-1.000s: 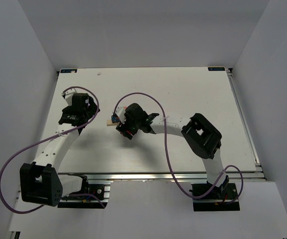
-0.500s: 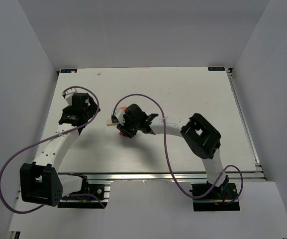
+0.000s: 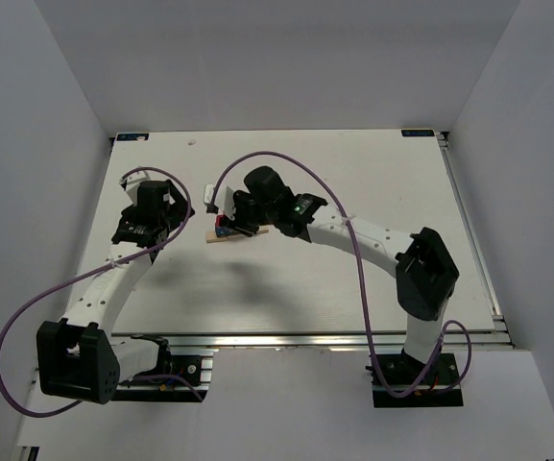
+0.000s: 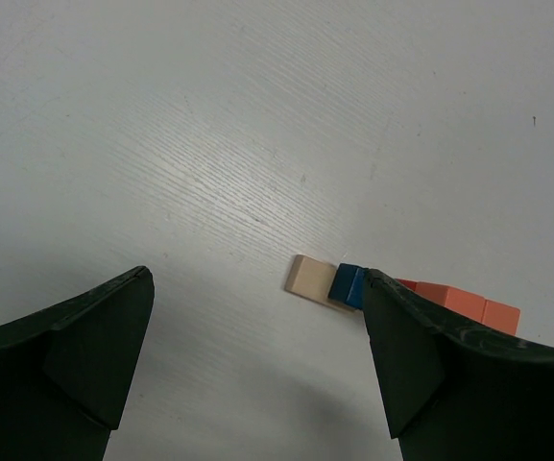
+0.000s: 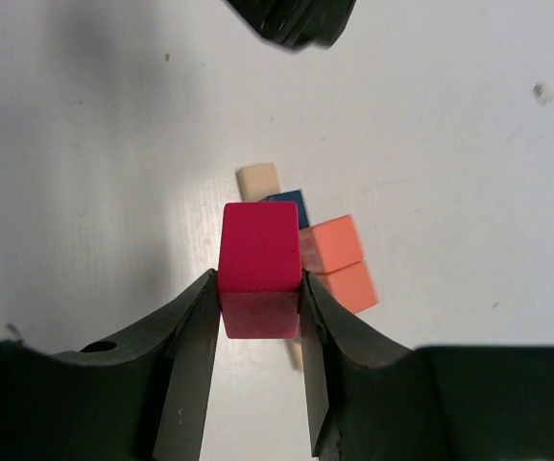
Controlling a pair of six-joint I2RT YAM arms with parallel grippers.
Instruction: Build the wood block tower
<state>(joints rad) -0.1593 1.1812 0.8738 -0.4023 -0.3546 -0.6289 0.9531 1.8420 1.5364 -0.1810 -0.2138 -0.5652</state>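
I have the tower (image 5: 332, 252) on the table (image 3: 353, 173), my right gripper (image 5: 257, 288) just over the tower, a block (image 5: 259, 252) between its fingers, my left gripper (image 4: 257, 279) left of the tower, apart, facing it

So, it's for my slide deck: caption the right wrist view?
Right gripper shut on a red block, held over the partly built wood block tower.

Two skinny white tube arms (image 3: 113, 279), chunky black joint housings (image 3: 75, 357), loopy purple cables (image 3: 257, 155), dark matte wedge-shaped fingers (image 4: 75, 365).
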